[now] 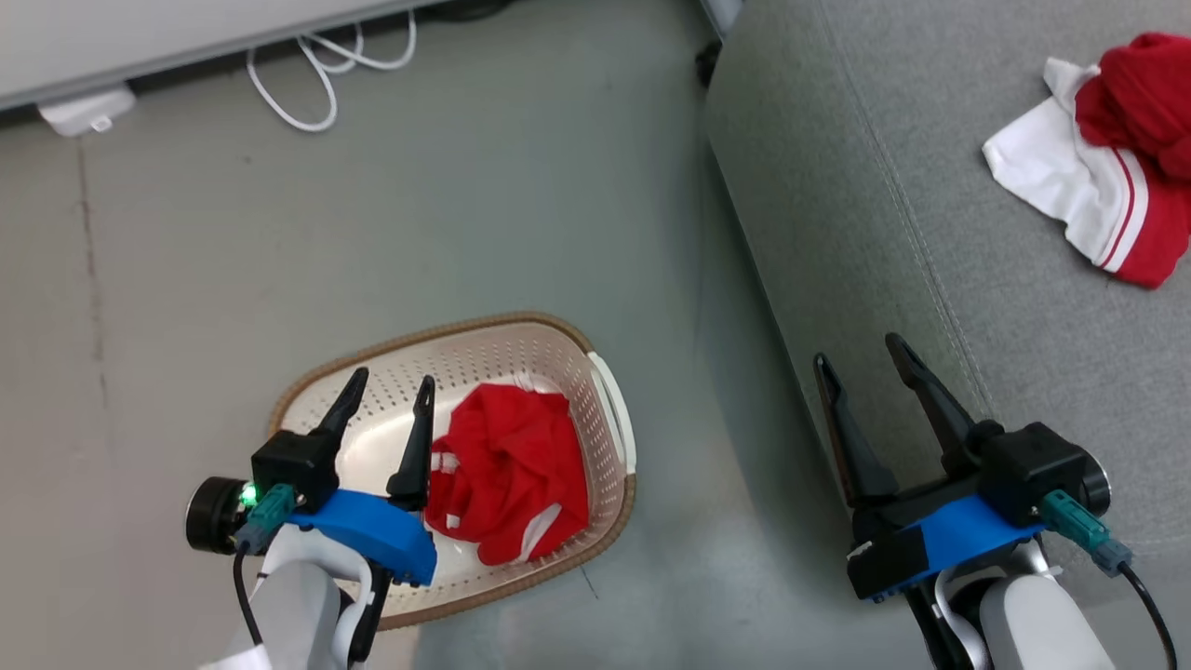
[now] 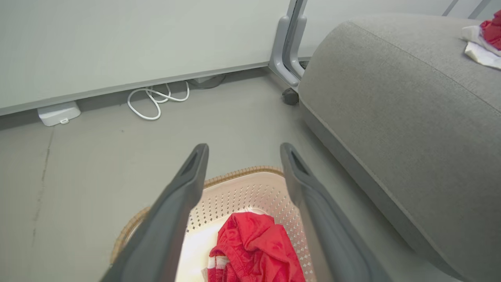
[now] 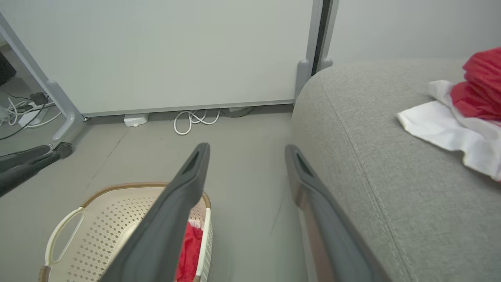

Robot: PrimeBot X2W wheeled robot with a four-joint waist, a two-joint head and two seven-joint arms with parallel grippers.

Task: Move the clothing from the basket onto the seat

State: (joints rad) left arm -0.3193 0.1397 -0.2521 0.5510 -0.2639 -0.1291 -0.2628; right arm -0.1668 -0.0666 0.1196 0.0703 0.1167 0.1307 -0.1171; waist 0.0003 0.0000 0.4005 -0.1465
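While both hands stand wide and empty, left hand (image 1: 393, 377) hangs over the basket (image 1: 558, 326), red clothing (image 1: 507, 465) bunched inside; right hand (image 1: 856, 350) sits by the seat (image 1: 884, 233) edge. Head view shows most of a red-white garment (image 1: 1107, 186) on the seat; left wrist view clips it.

The basket (image 1: 521, 321) stands open at the top; the crumpled red garment (image 1: 512, 470) fills its right half, while the left half is bare under the spread left gripper (image 1: 392, 377); a strip of bare floor (image 1: 707, 447) parts the basket from the grey seat (image 1: 884, 186), whose rounded edge rises by the open-fingered right gripper (image 1: 857, 349); the near seat top is free; a red and white garment (image 1: 1107, 177) lies far right; a white cable (image 1: 326, 70) coils well apart.
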